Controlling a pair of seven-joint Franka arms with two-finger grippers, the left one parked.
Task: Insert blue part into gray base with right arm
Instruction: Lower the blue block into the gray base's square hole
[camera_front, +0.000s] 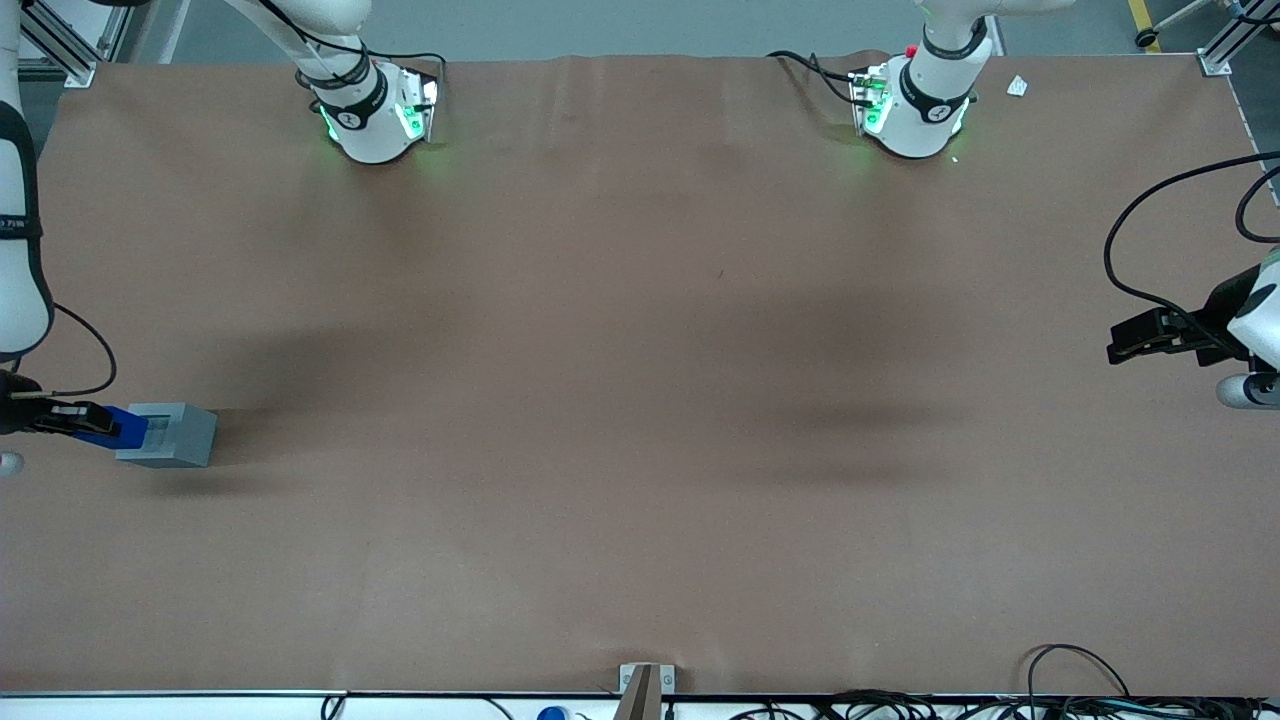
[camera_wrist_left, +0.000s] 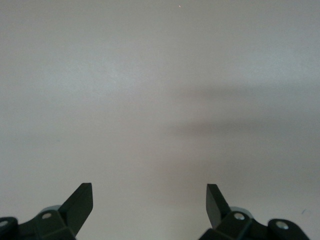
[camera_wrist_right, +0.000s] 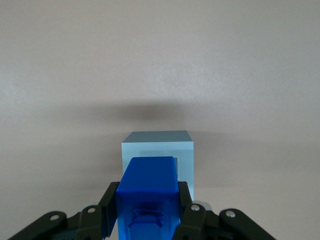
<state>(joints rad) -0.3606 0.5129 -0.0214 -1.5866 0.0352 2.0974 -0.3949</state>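
Now pincer (camera_wrist_right: 147, 212) clamping blue part (camera_wrist_right: 147, 192), over gray base (camera_wrist_right: 186, 150)

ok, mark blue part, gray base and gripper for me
blue part (camera_wrist_right: 150, 175): right wrist view, sloped upper face.
gray base (camera_front: 185, 432): front view, side wall.
gripper (camera_wrist_right: 148, 212): right wrist view, between fingertips clamping the blue part.

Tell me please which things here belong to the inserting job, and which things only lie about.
Belonging to the job:
- blue part, held in the pincer over the gray base
- gray base, on the table at the working arm's end

Only lying about:
- small white scrap, at the parked arm's end of the table
- black cable, looping near the parked arm
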